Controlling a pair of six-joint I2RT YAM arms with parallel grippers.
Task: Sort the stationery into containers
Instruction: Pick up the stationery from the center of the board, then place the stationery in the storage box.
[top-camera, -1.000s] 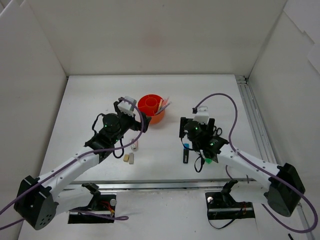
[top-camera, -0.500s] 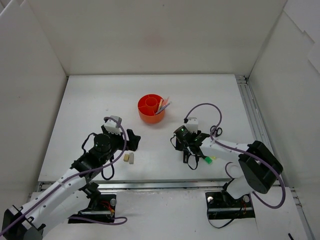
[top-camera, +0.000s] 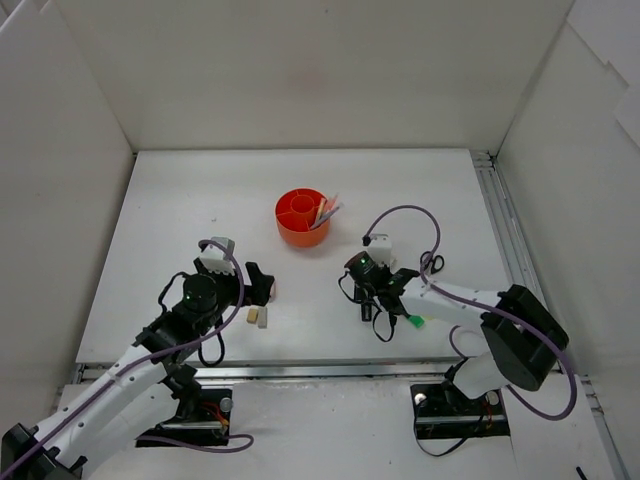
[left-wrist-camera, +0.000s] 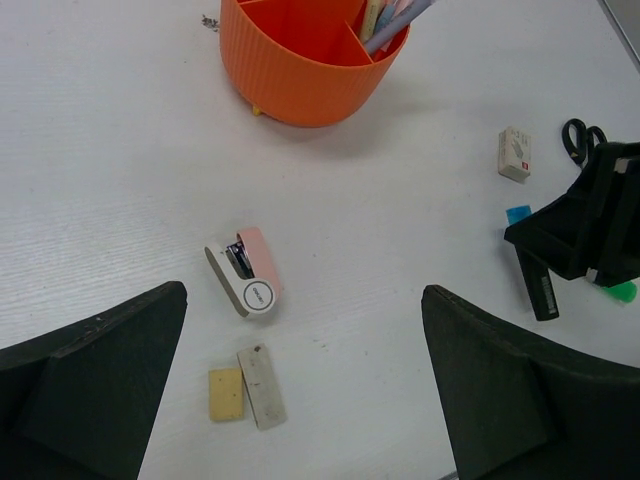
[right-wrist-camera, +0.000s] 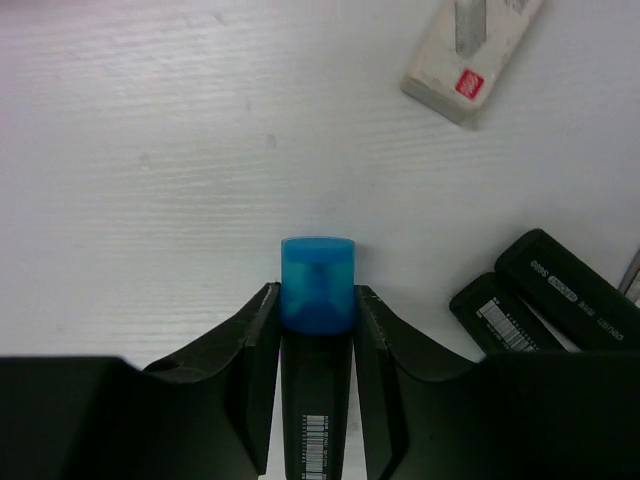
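The orange organiser (top-camera: 303, 217) (left-wrist-camera: 310, 60) stands mid-table with pens (left-wrist-camera: 395, 15) in one compartment. My right gripper (top-camera: 368, 300) (right-wrist-camera: 317, 297) is down on the table, shut on a black highlighter with a blue cap (right-wrist-camera: 317, 270), both fingers pressed against its sides. My left gripper (top-camera: 262, 285) (left-wrist-camera: 303, 295) hangs open above a small pink-and-white stapler (left-wrist-camera: 247, 271), a yellow eraser (left-wrist-camera: 226, 393) and a grey-white eraser (left-wrist-camera: 261, 387), holding nothing.
Two more black highlighters (right-wrist-camera: 560, 290) lie right of the held one, one with a green end (top-camera: 414, 321). A white boxed eraser (right-wrist-camera: 472, 55) (left-wrist-camera: 514, 153) and black scissors (top-camera: 433, 263) lie beyond the right gripper. White walls enclose the table.
The left arm pulled back from the organiser toward the near left, staying open. The right gripper dropped onto the blue-capped highlighter and closed on it.
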